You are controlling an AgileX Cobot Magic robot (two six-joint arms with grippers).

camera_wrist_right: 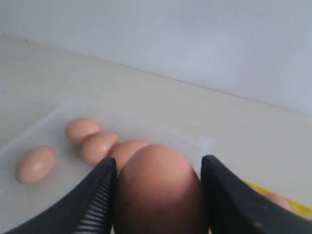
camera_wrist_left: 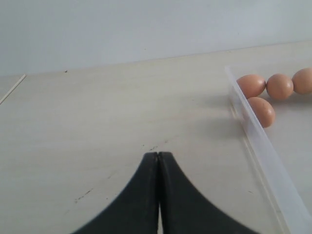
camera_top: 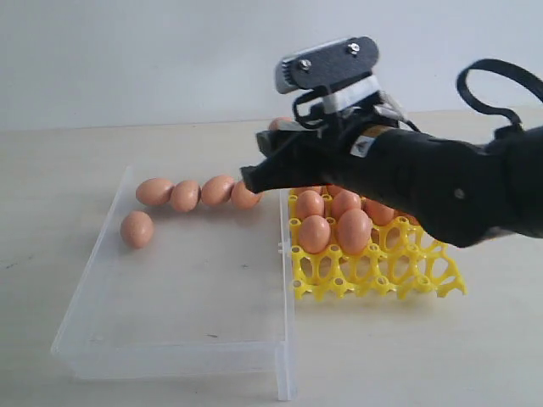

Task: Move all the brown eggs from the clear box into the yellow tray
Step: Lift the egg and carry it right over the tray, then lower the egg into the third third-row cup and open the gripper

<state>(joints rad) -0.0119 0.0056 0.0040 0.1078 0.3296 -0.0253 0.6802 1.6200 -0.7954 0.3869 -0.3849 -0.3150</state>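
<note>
My right gripper (camera_wrist_right: 158, 165) is shut on a brown egg (camera_wrist_right: 158, 192), one black finger on each side of it. In the exterior view that gripper (camera_top: 254, 165) hovers over the far right corner of the clear box (camera_top: 170, 356), and its fingers mostly hide the held egg. A row of brown eggs (camera_top: 184, 195) lies along the box's far wall, with one more egg (camera_top: 137, 229) apart at the left. The yellow tray (camera_top: 382, 280) stands right of the box with several eggs (camera_top: 352, 231) in its cups. My left gripper (camera_wrist_left: 158, 155) is shut on nothing, over bare table beside the box wall (camera_wrist_left: 258, 141).
The box and tray stand on a pale wooden table (camera_top: 424, 356) in front of a white wall. My right arm (camera_top: 458, 191) reaches across above the tray's far cups. A strip of yellow tray (camera_wrist_right: 297, 207) shows past the right finger.
</note>
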